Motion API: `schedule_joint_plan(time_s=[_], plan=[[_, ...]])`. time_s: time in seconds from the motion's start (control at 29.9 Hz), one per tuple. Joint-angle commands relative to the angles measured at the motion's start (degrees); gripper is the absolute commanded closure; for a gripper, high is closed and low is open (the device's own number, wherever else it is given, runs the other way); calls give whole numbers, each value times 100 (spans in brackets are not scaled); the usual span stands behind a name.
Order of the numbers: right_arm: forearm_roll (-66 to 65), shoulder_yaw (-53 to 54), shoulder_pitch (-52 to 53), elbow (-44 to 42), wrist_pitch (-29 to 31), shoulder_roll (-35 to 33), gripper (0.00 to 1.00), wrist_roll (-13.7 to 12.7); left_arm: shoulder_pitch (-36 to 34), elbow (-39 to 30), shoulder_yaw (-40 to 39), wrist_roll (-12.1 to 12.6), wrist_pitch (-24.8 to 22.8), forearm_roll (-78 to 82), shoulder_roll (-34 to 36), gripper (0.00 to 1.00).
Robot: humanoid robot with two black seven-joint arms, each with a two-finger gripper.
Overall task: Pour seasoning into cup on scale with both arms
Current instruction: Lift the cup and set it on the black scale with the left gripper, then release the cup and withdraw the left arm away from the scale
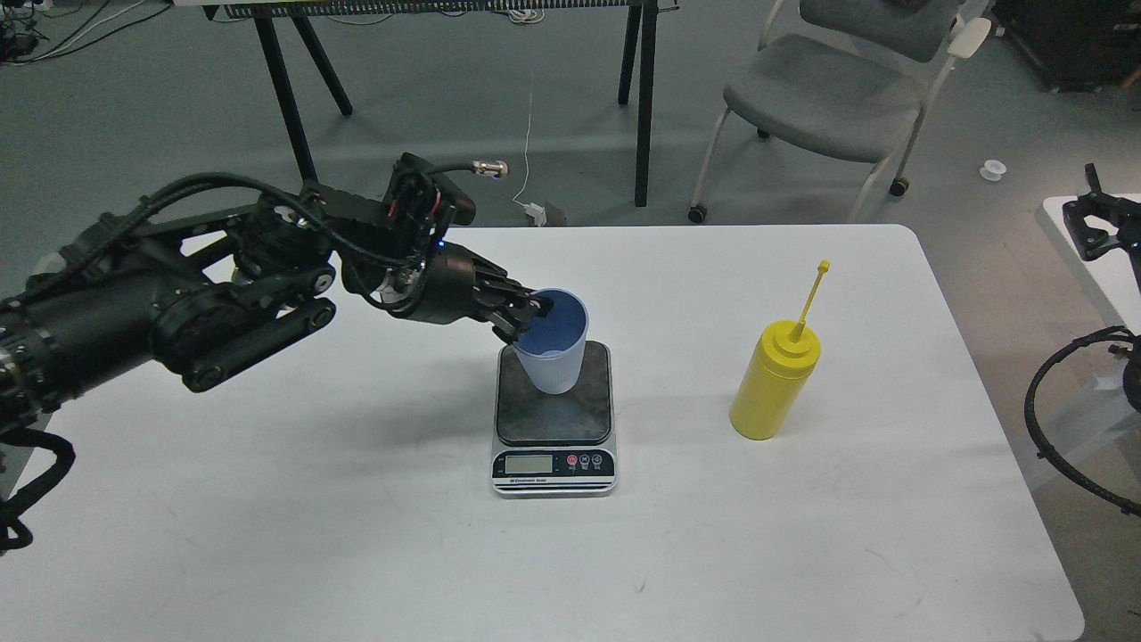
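Our left tool reaches in from the left and is closed on the far-left rim of the cup, one finger hooked inside the mouth and the other against the outer wall. The cup is pale blue and ribbed, and it hangs slightly tilted at the tool's tip, over the far part of the scale. We cannot tell whether its base touches the dark platform or sits just above it.

The scale lies directly below and a little nearer to us than the tool, with its silver front, small display and round buttons facing us. It rests flat on the white bench.

The seasoning, a tall yellow squeeze bottle, stands upright well to the right of the tool, apart from both cup and scale. Its thin cap strap sticks up and leans right from the nozzle.

Our right arm shows only as a dark bracket and cable loop at the right edge of the view; its tool is not visible to us.

Beyond the bench, a grey chair stands on the floor.
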Motion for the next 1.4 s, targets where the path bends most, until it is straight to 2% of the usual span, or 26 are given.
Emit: schedule_joint_plan(time_s=[0.0,0.4,0.63,0.67,0.7,0.77,0.8,0.9,0.94,1.04,1.24,1.37], plan=[[7,15,-12,-2,0,-15,0,0,-33,570,82,-10,0,-7,-438,97],[7,15,-30,25,0,-6,0,0,55,668,99,-19,17,-33,-447,92],[7,15,-30,25,0,-24,0,0,73,695,108,25,35,-33,-474,83],[7,15,-30,25,0,-24,0,0,81,695,108,25,35,-33,-474,80],[7,15,-47,25,0,-32,0,0,90,695,108,25,35,-33,-474,73],[7,15,-91,25,0,-32,0,0,108,695,108,25,35,-33,-474,53],[7,24,-118,16,0,-32,0,0,108,695,108,25,35,-42,-474,47],[7,41,-127,16,0,-76,0,0,108,695,108,7,35,-51,-465,46],[7,41,-144,16,0,-85,0,0,108,695,100,16,35,-60,-473,42],[7,59,-249,25,0,-111,0,0,55,686,-15,16,131,-164,-412,20],[489,103,-1126,330,0,-191,0,-35,81,712,-506,7,948,-2146,-149,1],[982,120,-2233,1497,0,-252,0,-26,143,1054,-568,-2,1352,-4194,-227,1]])
